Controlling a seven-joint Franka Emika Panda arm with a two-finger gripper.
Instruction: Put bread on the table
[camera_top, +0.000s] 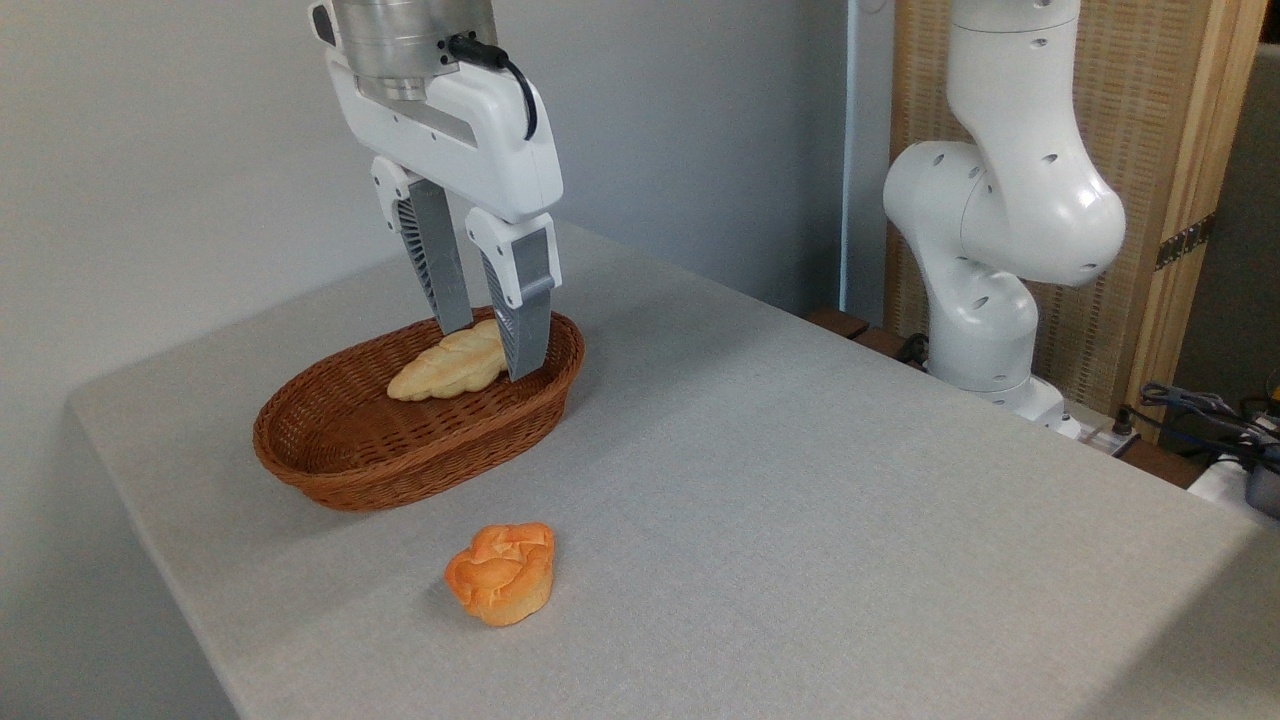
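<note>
The bread (445, 368), a pale golden braided loaf, is inside the brown wicker basket (400, 470) a little right of its middle. My gripper (490, 348) is well above the level of the basket. Its two grey fingers (527, 300) hang in the air, higher than the loaf, and are wide open. The right finger hides the tip of the loaf. The loaf's left end points down toward the basket floor. Both basket and loaf are over the light grey table (800, 480), near its back left corner.
An orange flower-shaped bun (503, 573) lies on the table in front of the basket. The robot's white base (1000, 220) stands off the table's right rear edge, with cables (1200, 410) beside it. The table's left edge runs close to the basket.
</note>
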